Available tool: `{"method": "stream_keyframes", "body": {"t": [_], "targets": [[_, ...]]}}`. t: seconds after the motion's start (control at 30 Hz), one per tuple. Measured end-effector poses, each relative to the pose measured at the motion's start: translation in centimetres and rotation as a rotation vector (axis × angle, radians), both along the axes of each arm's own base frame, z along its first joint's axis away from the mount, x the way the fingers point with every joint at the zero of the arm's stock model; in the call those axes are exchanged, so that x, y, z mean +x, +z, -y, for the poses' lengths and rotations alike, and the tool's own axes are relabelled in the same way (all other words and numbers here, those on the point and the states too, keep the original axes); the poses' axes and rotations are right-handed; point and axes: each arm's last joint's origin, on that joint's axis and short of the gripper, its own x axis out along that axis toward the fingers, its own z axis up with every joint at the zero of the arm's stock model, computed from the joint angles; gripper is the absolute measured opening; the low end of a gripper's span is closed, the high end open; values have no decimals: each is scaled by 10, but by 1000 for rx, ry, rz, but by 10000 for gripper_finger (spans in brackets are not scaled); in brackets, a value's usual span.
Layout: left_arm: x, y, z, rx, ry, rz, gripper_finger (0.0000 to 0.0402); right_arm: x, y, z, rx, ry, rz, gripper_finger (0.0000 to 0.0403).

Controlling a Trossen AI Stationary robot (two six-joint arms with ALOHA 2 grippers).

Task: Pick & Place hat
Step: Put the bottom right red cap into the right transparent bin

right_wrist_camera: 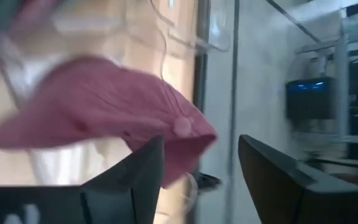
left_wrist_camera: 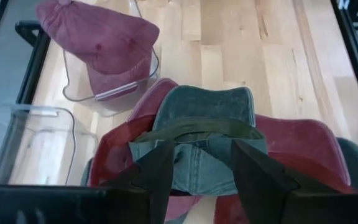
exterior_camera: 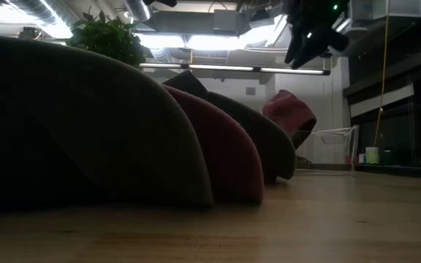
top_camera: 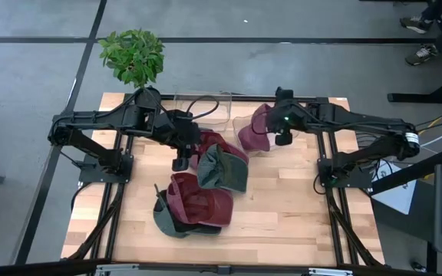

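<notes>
Several caps lie heaped in the middle of the table: a green hat [top_camera: 222,169] [left_wrist_camera: 201,118] on top, maroon ones [top_camera: 198,201] beside and under it, and a dark one [top_camera: 167,224] at the near end. My left gripper [top_camera: 183,162] [left_wrist_camera: 201,177] hangs open above the green hat's rear edge, clear of it. Another maroon hat [top_camera: 253,130] [exterior_camera: 289,109] [right_wrist_camera: 104,106] sits by its crown over a clear plastic stand [left_wrist_camera: 110,102]. My right gripper [top_camera: 282,139] [exterior_camera: 305,51] [right_wrist_camera: 201,174] is open, just right of and above that hat, holding nothing.
A second clear stand [top_camera: 206,107] [left_wrist_camera: 30,143] stands at the far edge, left of the first. A potted plant [top_camera: 133,55] sits beyond the far left corner. Bare wood [top_camera: 298,207] lies to the near right.
</notes>
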Motion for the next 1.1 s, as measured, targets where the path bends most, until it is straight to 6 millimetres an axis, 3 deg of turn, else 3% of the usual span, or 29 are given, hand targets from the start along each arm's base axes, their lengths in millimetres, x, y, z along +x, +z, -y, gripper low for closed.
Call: {"method": "stream_keyframes", "body": {"t": [0.33, 0.63, 0.83, 1.1], "targets": [[0, 0, -1, -49, 105, 8, 136, 12, -23, 33, -18, 97, -217, 220], [0, 0, -1, -81, 139, 12, 129, 27, -46, 46, 16, 230, -348, 209], [1, 1, -1, -82, 139, 20, 127, 36, -48, 49, -7, 277, -326, 207], [1, 1, -1, -100, 158, 21, 127, 41, -43, 45, -47, 297, -271, 169]]}}
